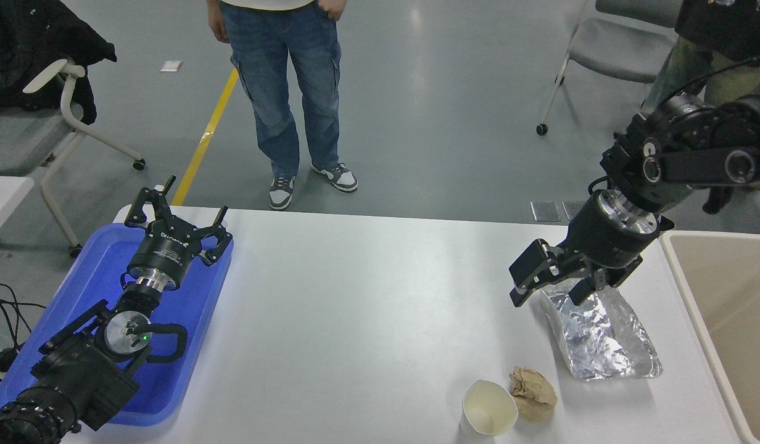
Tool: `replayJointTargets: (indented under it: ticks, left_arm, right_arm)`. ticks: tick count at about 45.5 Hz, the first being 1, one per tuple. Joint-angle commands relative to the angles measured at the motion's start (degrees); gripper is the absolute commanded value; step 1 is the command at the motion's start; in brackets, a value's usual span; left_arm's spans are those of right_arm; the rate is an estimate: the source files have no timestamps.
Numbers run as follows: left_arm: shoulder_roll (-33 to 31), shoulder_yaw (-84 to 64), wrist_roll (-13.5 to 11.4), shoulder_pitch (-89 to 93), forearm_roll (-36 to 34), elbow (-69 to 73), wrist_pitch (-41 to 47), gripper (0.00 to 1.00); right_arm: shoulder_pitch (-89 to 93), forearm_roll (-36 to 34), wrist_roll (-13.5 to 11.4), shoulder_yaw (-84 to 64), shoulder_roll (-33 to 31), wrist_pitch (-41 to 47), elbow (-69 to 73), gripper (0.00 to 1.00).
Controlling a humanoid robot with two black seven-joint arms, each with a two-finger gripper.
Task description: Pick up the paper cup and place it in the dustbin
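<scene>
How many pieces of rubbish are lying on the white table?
3: a small white paper cup at the near edge, a crumpled brown paper ball beside it, and a crinkled silver foil tray further right.

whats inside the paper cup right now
The paper cup shows only its cream inner wall and part of the bottom, with nothing in it. Its near wall hides the rest of the bottom.

right tool open over foil tray | paper cup upright, near edge

Right claw hangs spread wide; left claw parked, fingers apart.
</scene>
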State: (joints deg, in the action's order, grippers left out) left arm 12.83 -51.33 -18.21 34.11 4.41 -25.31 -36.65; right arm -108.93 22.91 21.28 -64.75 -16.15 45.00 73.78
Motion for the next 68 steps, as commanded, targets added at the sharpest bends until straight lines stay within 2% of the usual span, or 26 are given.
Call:
replayJointTargets:
  ticks: [1, 10, 21, 28, 35, 44, 52, 58, 68]
  left_arm:
    - [0.00, 0.00, 0.01, -0.01, -0.02, -0.09, 0.00, 1.00]
    - [0.00, 0.00, 0.01, -0.01, -0.02, 0.00, 0.00, 1.00]
    - [0.00, 0.00, 0.01, -0.01, -0.02, 0.00, 0.00, 1.00]
    - [0.00, 0.00, 0.01, -0.01, -0.02, 0.00, 0.00, 1.00]
    - [0.00, 0.00, 0.01, -0.01, -0.02, 0.00, 0.00, 1.00]
    - [0.00, 0.00, 0.01, -0.01, -0.02, 0.00, 0.00, 1.00]
    - [0.00, 0.00, 0.01, -0.01, -0.02, 0.00, 0.00, 1.00]
    - [0.00, 0.00, 0.01, -0.01, -0.02, 0.00, 0.00, 1.00]
    - [0.00, 0.00, 0.01, -0.01, -0.02, 0.00, 0.00, 1.00]
  right_arm:
    - [8.20, -0.06, -0.01, 3.66, -0.38, 0.00, -0.39, 1.00]
    - [10.58, -1.55, -0.01, 3.58, -0.81, 0.00, -0.30, 0.96]
    - [14.10, -3.49, -0.01, 3.58, -1.43, 0.00, -0.21, 0.62]
    - [16.38, -3.49, -0.01, 3.67, -1.17, 0.00, -0.21, 0.57]
    - [17.53, -3.58, -0.01, 3.67, -0.99, -1.13, -0.21, 0.56]
    - [18.84, -4.45, -0.10, 3.93, -0.82, -10.97, -0.30, 0.56]
    - [18.85, -4.54, -0.10, 4.10, -0.73, -13.62, -0.21, 0.79]
    - [18.76, -4.63, -0.10, 4.02, -0.90, -13.88, -0.21, 0.85]
    - [19.11, -4.54, -0.10, 4.02, -0.47, -14.68, 0.05, 0.84]
